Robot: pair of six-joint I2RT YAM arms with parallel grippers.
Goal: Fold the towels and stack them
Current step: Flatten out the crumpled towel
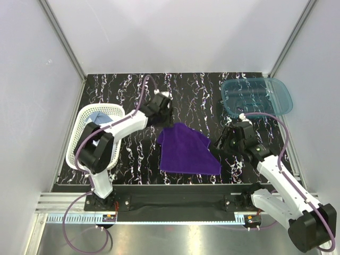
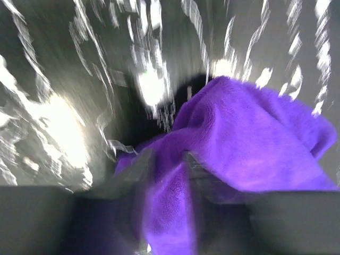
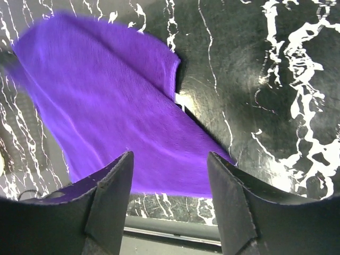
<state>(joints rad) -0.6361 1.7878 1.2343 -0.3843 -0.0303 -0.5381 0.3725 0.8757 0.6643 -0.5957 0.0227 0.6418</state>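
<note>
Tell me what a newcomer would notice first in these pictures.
The deep purple towel grabs the eye, lying rumpled in the middle of the black, white-veined table. Both arms lean toward it: the left gripper at its far left corner, the right gripper open at its right edge. Next come the white basket on the left, with pale blue cloth inside, and the teal bin at far right.

The top view looks steeply down from high at the near side, taking in the whole surface. Both wrist views look from low and close, the left blurred. All three share the purple towel.
</note>
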